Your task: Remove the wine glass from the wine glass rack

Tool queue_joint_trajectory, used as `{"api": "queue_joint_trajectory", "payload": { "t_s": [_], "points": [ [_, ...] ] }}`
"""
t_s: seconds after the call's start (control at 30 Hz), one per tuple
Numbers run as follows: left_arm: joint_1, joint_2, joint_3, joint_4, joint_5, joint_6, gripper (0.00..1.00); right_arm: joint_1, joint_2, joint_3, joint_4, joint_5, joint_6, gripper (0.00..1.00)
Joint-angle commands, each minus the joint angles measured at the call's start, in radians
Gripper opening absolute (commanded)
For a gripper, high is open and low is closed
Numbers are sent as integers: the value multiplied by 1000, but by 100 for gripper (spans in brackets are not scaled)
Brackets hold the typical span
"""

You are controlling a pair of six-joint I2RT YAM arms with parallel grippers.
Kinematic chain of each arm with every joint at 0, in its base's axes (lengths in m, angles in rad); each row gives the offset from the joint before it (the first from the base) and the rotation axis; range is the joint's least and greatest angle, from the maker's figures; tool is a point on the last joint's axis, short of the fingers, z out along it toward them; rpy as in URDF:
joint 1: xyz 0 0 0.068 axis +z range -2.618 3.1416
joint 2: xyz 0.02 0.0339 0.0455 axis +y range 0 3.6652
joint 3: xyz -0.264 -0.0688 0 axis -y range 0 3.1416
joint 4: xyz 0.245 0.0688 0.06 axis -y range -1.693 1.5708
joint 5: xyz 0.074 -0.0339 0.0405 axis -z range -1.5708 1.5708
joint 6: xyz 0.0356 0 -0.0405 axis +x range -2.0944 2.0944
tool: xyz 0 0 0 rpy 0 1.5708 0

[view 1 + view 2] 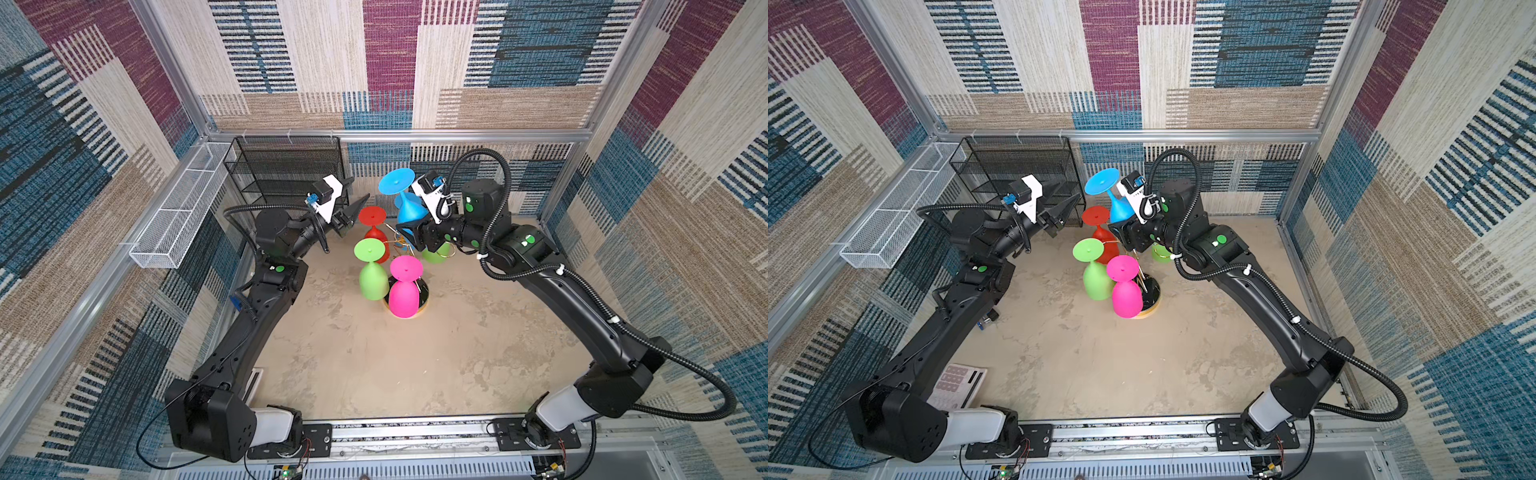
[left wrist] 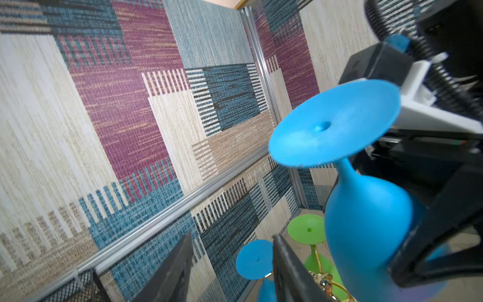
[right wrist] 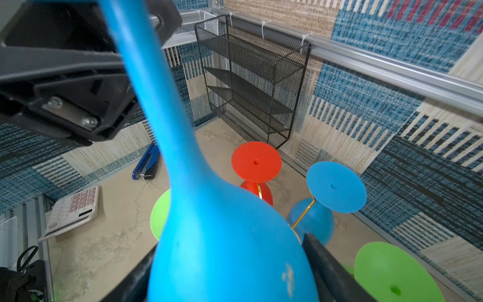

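Note:
My right gripper is shut on the bowl of a blue wine glass. The glass is held foot up and tilted, above the wine glass rack, a gold wire tree on a black base. No wire arm shows around its stem. Red, green and pink glasses hang on the rack, and a second blue one shows behind. My left gripper is open and empty, just left of the held glass's foot.
A black mesh shelf stands at the back left, with a white mesh basket along the left wall. A calculator and a blue stapler lie by the left arm. A further green glass hangs under the right wrist.

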Motion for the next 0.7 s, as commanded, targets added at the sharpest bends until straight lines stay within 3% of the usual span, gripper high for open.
{"api": "queue_joint_trajectory", "payload": {
  "t_s": [0.0, 0.37, 0.67],
  "points": [
    [-1, 21, -2, 158, 59, 85, 50, 1, 24, 25, -42, -24, -9, 37],
    [-1, 65, 12, 168, 245, 149, 48, 0, 73, 59, -67, -70, -9, 35],
    [-1, 96, 44, 181, 273, 138, 40, 0, 96, 71, -88, -98, -9, 34]
  ]
}}
